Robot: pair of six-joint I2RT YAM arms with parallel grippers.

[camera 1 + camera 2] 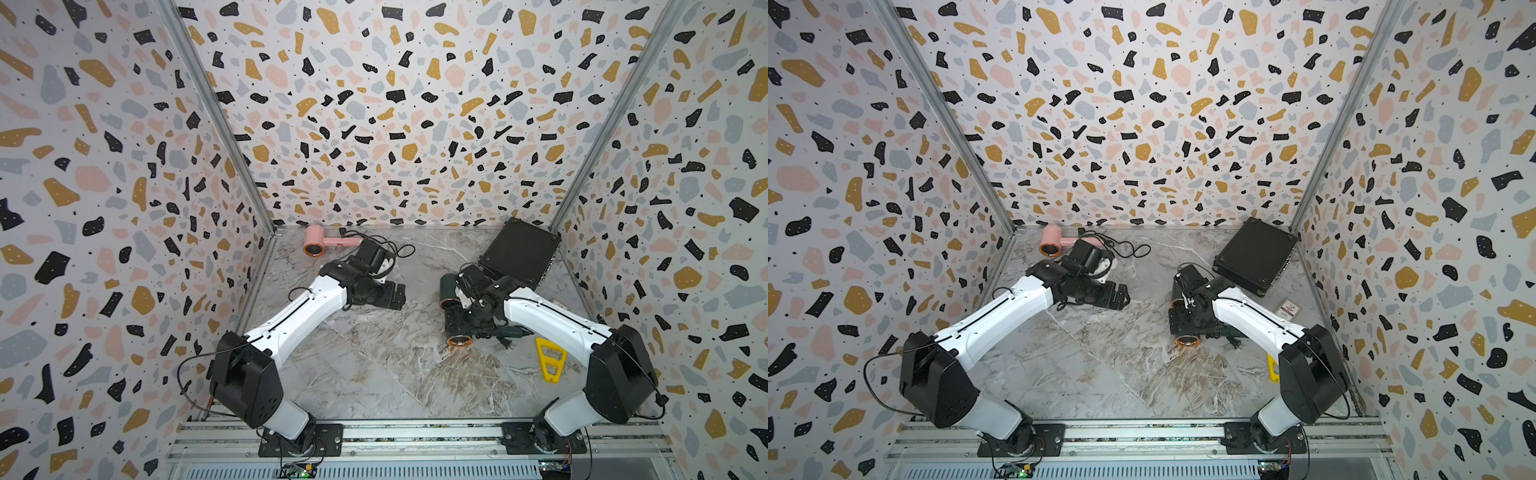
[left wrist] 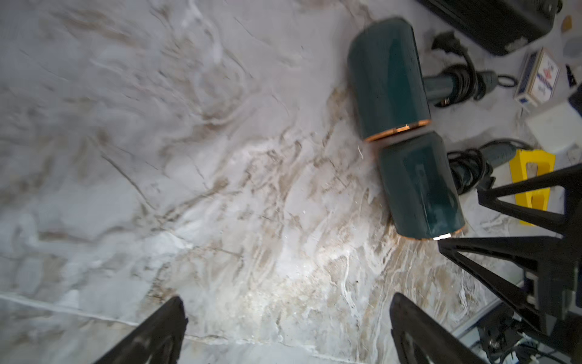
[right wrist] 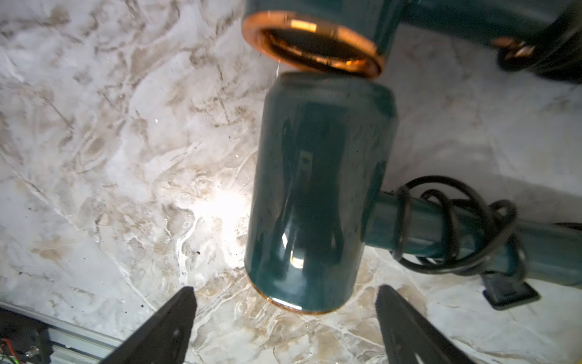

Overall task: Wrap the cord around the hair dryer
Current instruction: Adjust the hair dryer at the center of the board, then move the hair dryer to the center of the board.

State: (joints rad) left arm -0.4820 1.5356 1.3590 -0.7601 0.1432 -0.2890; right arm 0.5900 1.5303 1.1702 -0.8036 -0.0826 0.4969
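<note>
- Holding nothing, my left fingers [image 2: 151, 334] and right fingers [image 3: 163, 327] are wide open.
- Green hair dryers [image 2: 389, 78] look wrapped.
- Next: pink hair dryer [image 1: 322, 243], far left corner of the surface [image 1: 374, 374]; I must grab its loose cord [image 1: 413, 250].

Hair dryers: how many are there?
3. The pink hair dryer lies at the back by the left arm. The rear green hair dryer and the front green hair dryer lie end to end under the right arm. Arms could hide more.
</note>
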